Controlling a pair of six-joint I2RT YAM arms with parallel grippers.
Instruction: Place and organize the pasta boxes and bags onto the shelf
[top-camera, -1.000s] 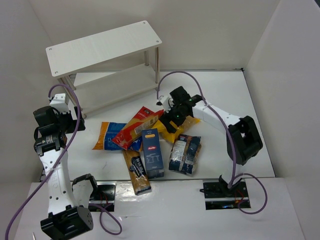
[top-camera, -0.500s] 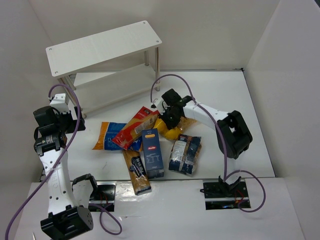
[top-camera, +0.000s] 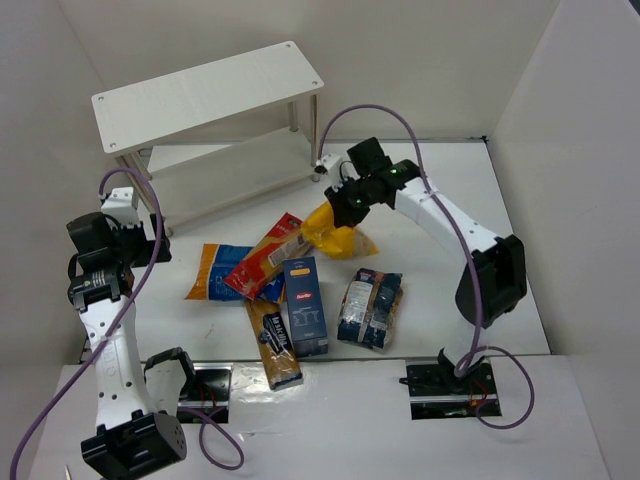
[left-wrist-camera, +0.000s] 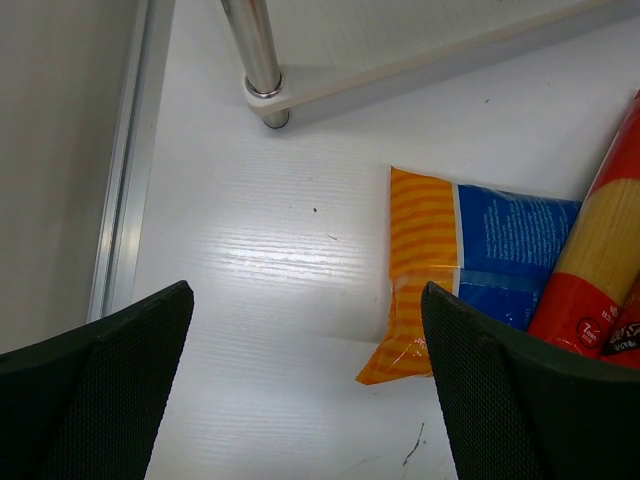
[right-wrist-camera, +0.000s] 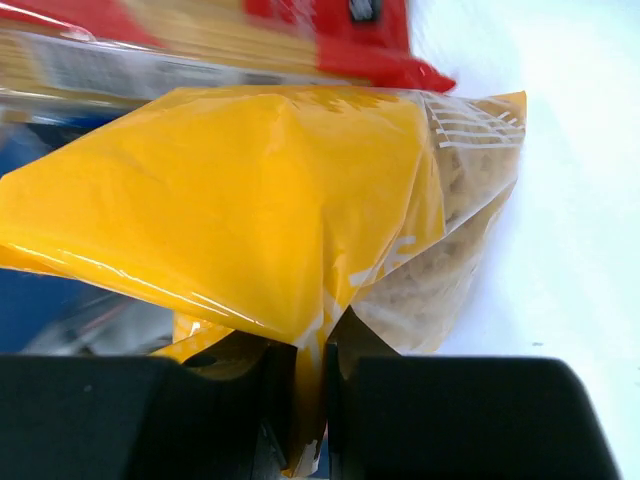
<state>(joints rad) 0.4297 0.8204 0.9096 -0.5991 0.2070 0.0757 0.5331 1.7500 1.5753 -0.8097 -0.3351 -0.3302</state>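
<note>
My right gripper (top-camera: 345, 207) (right-wrist-camera: 308, 385) is shut on the top edge of the yellow clear-windowed bag (top-camera: 338, 232) (right-wrist-camera: 250, 200), which hangs lifted in front of the white shelf (top-camera: 210, 95). On the table lie the long red-yellow box (top-camera: 268, 255) (left-wrist-camera: 600, 250), the orange-blue bag (top-camera: 212, 272) (left-wrist-camera: 470, 260), the dark blue box (top-camera: 305, 305), the long brown packet (top-camera: 273, 345) and the dark clear bag (top-camera: 370, 308). My left gripper (left-wrist-camera: 305, 400) (top-camera: 150, 245) hovers open at the left, beside the orange-blue bag, holding nothing.
A silver shelf leg (left-wrist-camera: 255, 50) and the lower board's corner (left-wrist-camera: 300, 95) stand just beyond my left gripper. White walls enclose the table on the left, back and right. The arm bases (top-camera: 445, 385) sit at the near edge.
My right gripper closed on the yellow bag and lifted it up and back toward the shelf. The left arm has not moved.
</note>
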